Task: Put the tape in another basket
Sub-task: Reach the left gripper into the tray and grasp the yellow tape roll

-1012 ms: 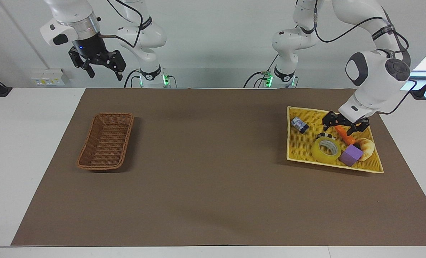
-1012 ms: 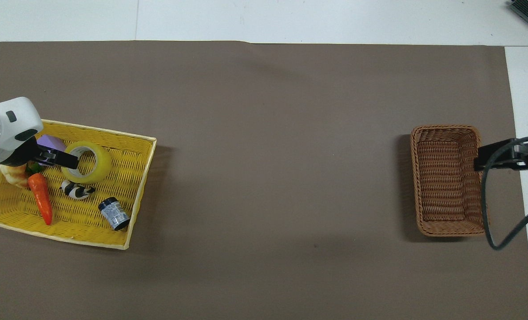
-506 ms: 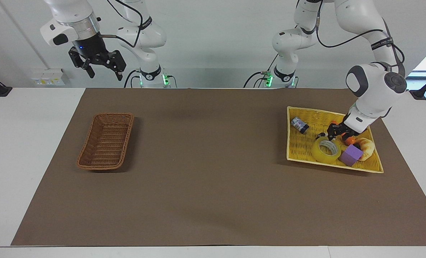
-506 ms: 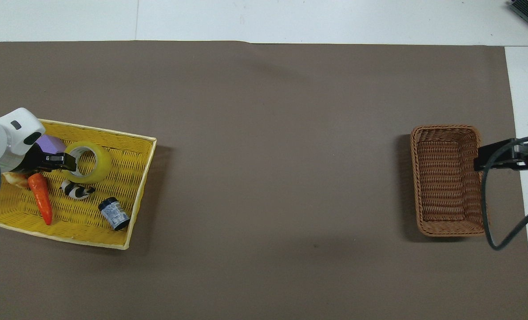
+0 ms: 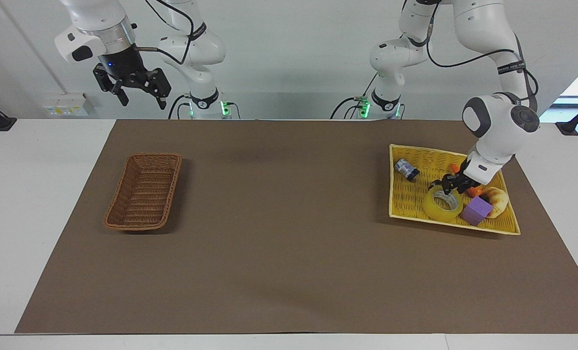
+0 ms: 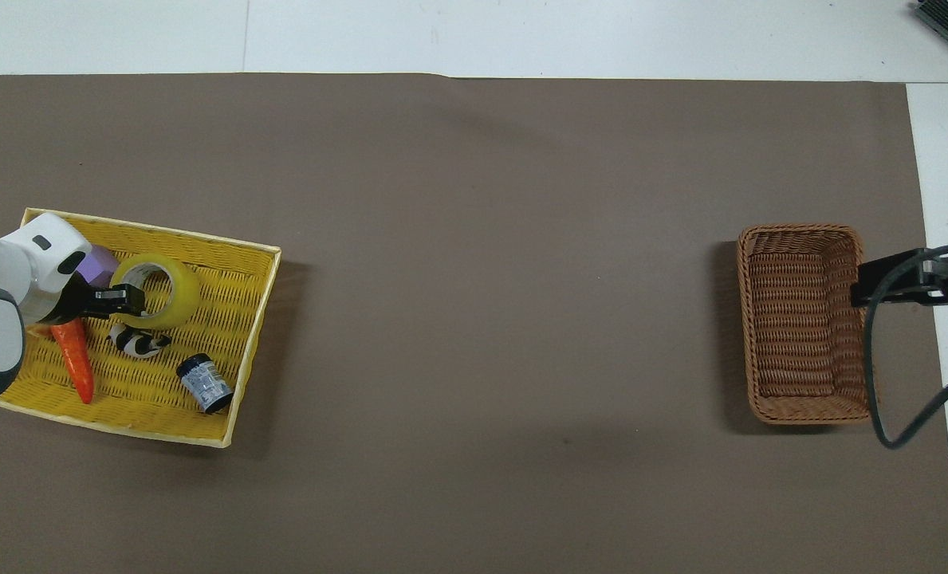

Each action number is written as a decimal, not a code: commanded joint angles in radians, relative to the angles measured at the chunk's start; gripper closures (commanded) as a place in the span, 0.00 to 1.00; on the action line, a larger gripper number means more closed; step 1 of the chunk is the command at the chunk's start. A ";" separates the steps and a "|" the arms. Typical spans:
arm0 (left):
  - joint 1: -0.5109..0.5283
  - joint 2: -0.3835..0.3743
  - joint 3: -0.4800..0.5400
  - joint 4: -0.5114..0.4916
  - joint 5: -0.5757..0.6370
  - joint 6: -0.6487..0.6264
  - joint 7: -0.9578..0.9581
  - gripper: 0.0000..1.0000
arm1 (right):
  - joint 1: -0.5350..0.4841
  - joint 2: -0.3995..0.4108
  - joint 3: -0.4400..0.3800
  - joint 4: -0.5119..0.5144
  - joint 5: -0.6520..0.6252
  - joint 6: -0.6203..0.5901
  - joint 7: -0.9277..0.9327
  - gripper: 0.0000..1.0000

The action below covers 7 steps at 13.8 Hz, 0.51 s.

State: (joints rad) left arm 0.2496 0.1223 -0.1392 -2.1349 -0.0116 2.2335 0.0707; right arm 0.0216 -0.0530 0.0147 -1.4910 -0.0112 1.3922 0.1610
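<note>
The tape point(image 5: 442, 205), a yellow ring with a white core, lies in the yellow tray point(image 5: 405, 197) at the left arm's end of the table. It also shows in the overhead view point(image 6: 175, 296). My left gripper point(image 5: 450, 189) is half open and low over the tape's rim on the side nearer the robots; in the overhead view point(image 6: 127, 300) one finger reaches the edge of the ring's hole. The brown wicker basket point(image 5: 118, 204) stands empty at the right arm's end point(image 6: 800, 319). My right gripper point(image 5: 143, 99) point(image 6: 904, 283) waits open, high in the air beside the basket.
The tray point(image 6: 202, 335) also holds a purple cube point(image 5: 476, 210), a bread roll point(image 5: 498, 200), an orange carrot point(image 6: 75, 363), a black-and-white toy point(image 6: 139, 341) and a small can point(image 6: 205, 383). A brown mat point(image 5: 279, 218) covers the table between tray and basket.
My left gripper has come down over the tape's rim. The tape, the basket and the right arm have not moved.
</note>
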 commanded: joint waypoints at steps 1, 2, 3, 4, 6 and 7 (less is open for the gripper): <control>0.010 0.020 -0.004 -0.048 -0.004 0.075 -0.022 0.49 | -0.006 -0.011 0.001 -0.015 0.019 0.013 -0.026 0.00; 0.010 0.029 -0.004 -0.060 -0.004 0.098 -0.023 0.49 | -0.006 -0.011 0.001 -0.015 0.019 0.013 -0.026 0.00; 0.010 0.030 -0.004 -0.062 -0.004 0.106 -0.022 0.49 | -0.006 -0.011 0.001 -0.015 0.019 0.013 -0.026 0.00; 0.008 0.034 -0.004 -0.051 -0.004 0.097 -0.020 0.49 | -0.006 -0.011 0.001 -0.015 0.019 0.013 -0.026 0.00; 0.007 0.037 -0.005 -0.017 -0.005 0.086 -0.025 0.49 | -0.006 -0.011 0.001 -0.015 0.019 0.013 -0.026 0.00; 0.008 0.037 -0.005 0.007 -0.005 0.062 -0.040 0.49 | -0.006 -0.011 0.001 -0.015 0.020 0.013 -0.026 0.00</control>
State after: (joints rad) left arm 0.2496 0.1559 -0.1415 -2.1583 -0.0129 2.3093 0.0515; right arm 0.0216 -0.0530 0.0147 -1.4910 -0.0112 1.3922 0.1610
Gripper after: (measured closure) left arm 0.485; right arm 0.000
